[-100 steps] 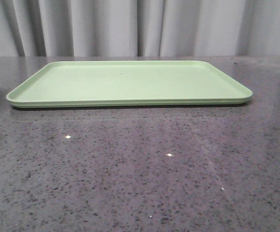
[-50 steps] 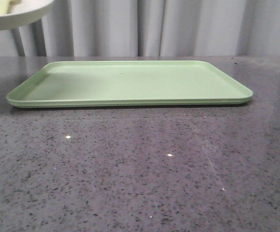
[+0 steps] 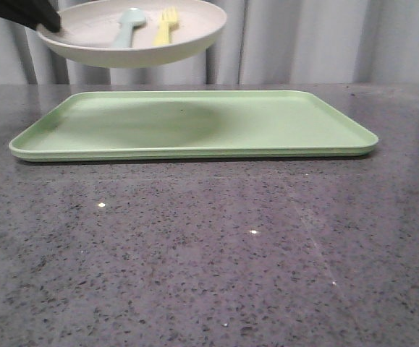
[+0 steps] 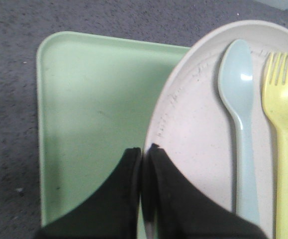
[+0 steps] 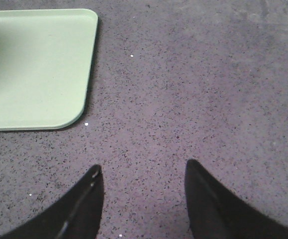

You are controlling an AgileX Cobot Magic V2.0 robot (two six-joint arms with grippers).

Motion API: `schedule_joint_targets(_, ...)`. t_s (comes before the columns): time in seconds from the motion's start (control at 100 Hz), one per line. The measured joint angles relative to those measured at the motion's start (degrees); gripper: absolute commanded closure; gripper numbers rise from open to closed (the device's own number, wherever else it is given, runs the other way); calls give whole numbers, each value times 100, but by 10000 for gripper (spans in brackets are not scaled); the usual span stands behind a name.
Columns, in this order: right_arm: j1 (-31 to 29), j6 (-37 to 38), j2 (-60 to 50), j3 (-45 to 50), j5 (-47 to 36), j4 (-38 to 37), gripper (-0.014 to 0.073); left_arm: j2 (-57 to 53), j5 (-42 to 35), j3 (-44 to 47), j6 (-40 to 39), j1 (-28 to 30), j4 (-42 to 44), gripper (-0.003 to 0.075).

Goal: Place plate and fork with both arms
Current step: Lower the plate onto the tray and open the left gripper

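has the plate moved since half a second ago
Yes. In the front view the plate has come rightward, further into view, and now hangs above the left half of the green tray.

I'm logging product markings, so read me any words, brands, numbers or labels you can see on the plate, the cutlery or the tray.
None: no readable text in any view.
The plate, fork, spoon and tray all look plain and unmarked.
The plate's underside shows only side-on, so I cannot rule out a stamp there.

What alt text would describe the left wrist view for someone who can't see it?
The left gripper is shut on the rim of a cream plate carrying a pale blue spoon and yellow fork, held above a light-green tray on a speckled grey table.
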Motion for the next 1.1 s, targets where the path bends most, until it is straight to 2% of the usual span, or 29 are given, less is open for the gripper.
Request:
schedule_joint_targets(0.27,0,0,0,0,9,0,203,918,-127,-532,-125,-451,-37,741)
schedule_joint_targets(0.76,0,0,0,0,9,0,203,1413,-74,-548,-151,-483,-73,734)
schedule_joint_targets(0.86,0,0,0,0,9,0,203,1413,-70,-548,-151,-483,-73,657)
schedule_joint_targets(0.98,0,0,0,0,9,0,203,1413,-60,-557,-154,-483,-82,517)
schedule_joint_targets(1.04,0,0,0,0,9,0,203,1413,-60,-557,-164,-483,-82,486)
schedule_joint_targets(1.1,0,0,0,0,9,0,203,1413,-60,-557,-164,-483,-82,489)
